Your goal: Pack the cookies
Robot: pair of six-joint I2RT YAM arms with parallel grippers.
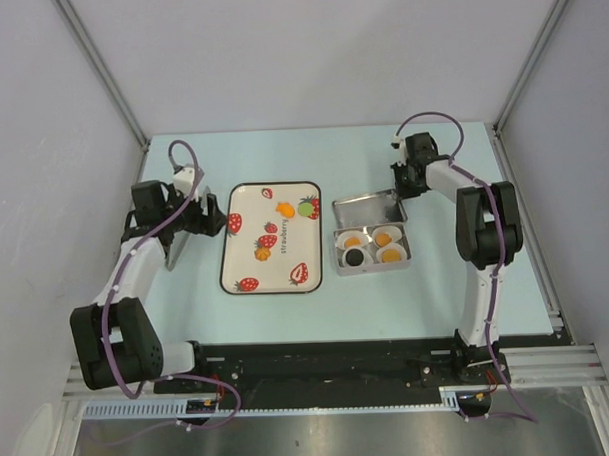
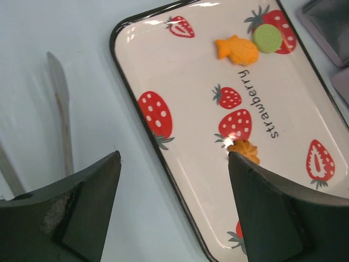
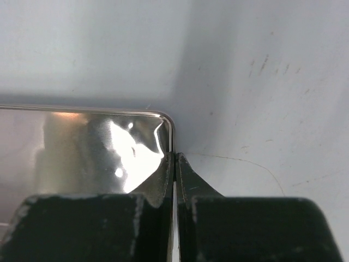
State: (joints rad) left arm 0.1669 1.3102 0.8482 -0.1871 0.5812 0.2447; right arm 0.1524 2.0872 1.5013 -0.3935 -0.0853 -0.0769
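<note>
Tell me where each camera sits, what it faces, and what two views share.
Top external: above, behind the arms, looking down on the table; both arms show.
Left wrist: on the left arm, facing the strawberry tray; open left gripper shows.
Right wrist: on the right arm, facing the tin lid; right gripper shut on it.
Shared: top and left wrist see the tray.

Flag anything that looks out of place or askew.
The tin lid is skewed behind the tin, off it, its rim pinched by the right tool. The four cookies in their paper cups look orderly.
</note>
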